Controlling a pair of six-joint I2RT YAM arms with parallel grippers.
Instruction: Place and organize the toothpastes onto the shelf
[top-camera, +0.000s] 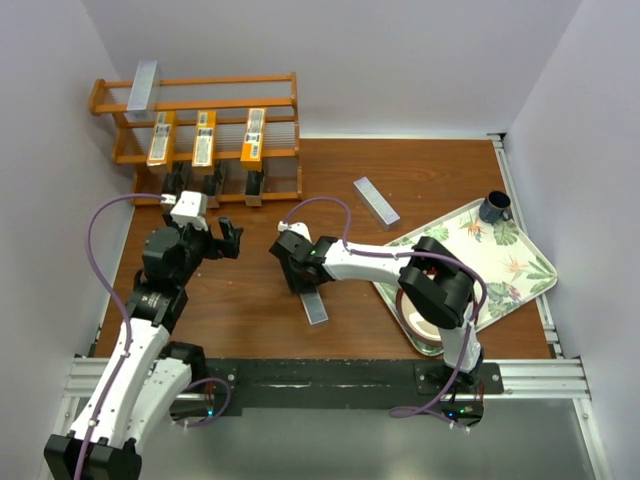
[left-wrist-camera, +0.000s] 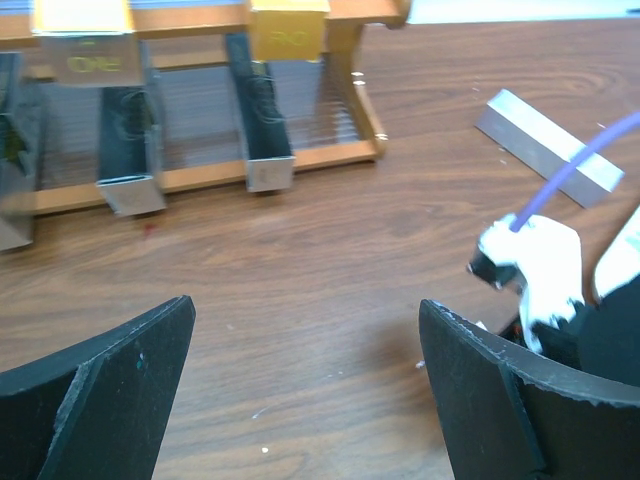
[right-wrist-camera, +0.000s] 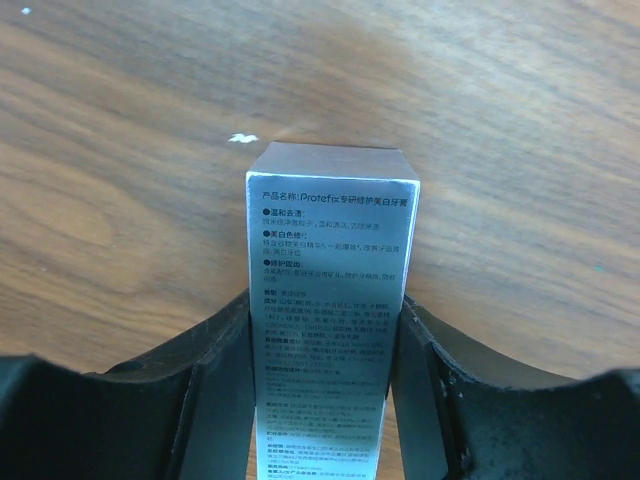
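light: bright, even; shadows soft | left wrist: shelf (left-wrist-camera: 200, 178) blurred; glare at top | right wrist: sharp

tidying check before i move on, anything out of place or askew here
One loose silver carton lies slanted on the table, right of the shelf. The right gripper grips a second silver carton, also not shelved.

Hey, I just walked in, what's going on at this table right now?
Two robot arms are stocking toothpaste cartons onto a wooden shelf. The right gripper is shut on a silver-grey carton at mid-table. The left gripper is open and empty in front of the shelf. The shelf holds seven: a top-tier silver carton, three orange cartons on the middle tier and three black cartons at the bottom. A loose silver carton lies on the table.
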